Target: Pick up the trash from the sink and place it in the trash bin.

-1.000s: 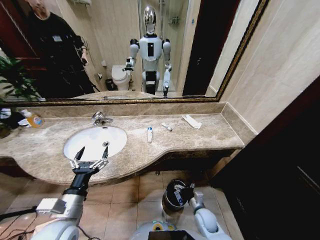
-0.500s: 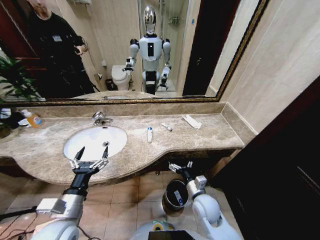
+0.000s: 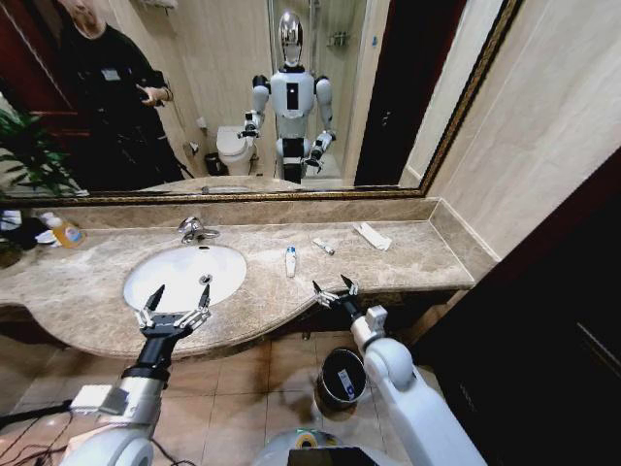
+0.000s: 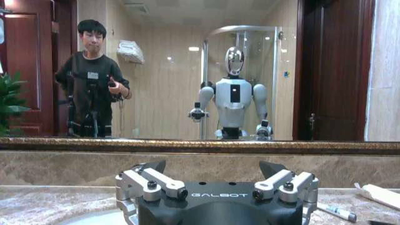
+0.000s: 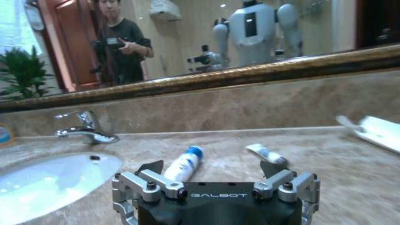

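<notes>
The white tube with a blue cap (image 3: 290, 260) lay on the counter just past the spread, empty fingers of the right gripper (image 3: 334, 289), which had risen from the trash bin (image 3: 342, 377) for more, while the left gripper (image 3: 175, 307) hung open over the sink (image 3: 184, 276).

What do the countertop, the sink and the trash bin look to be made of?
Countertop: polished beige stone, likely marble, going by the mottled veining and sheen. Sink: glossy white, probably glazed ceramic; smooth and evenly white. Trash bin: dark body with a shiny rim that reflects light like metal; the body's material is unclear.
</notes>
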Tool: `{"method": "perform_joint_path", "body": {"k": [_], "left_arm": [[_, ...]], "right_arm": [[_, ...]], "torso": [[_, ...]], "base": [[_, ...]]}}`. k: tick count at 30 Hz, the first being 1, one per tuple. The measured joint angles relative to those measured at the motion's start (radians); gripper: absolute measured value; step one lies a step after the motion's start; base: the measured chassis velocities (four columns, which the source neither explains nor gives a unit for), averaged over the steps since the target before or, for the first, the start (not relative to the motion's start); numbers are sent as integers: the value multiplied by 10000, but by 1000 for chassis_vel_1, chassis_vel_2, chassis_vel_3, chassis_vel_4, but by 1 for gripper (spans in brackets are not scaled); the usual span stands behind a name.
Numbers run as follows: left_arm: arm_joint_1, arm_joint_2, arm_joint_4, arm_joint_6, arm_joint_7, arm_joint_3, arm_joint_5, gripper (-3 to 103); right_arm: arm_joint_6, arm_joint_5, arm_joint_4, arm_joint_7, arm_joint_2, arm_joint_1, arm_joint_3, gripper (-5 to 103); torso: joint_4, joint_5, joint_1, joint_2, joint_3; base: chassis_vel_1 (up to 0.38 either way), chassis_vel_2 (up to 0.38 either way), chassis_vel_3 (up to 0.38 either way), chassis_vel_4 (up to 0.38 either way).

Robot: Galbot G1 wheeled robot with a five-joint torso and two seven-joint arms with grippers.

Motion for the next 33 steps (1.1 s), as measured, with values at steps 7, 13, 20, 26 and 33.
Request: {"method": "perform_joint_path", "body": {"k": [7,13,20,26,33], "left_arm": [[0,0,0,1,0,0,0,100],[0,0,0,0,0,1,0,100],[0,0,0,1,0,0,0,100],[0,0,0,0,0,0,0,100],[0,0,0,0,0,0,0,100]], "right_arm": [[-352,372,-1435,151,352,1616,-1149,100],[-337,345,-2409,159,651,2525,-1658,100],[-313,300,-3839,361,1280,3622,-2039,100],[-365,196,-4483,575,1609,4000,-2218,100],[-265,-135,-5131,912,1905,4129,-2254,103]], "torso": [[0,-2,0,0,0],[0,-2,0,0,0],[-1,-3,0,-1,0],[-1,-2,0,0,0],[-1,0,0,0,0]], "base": [[0,0,0,0],[0,0,0,0],[0,0,0,0],[0,0,0,0],[0,0,0,0]]}}
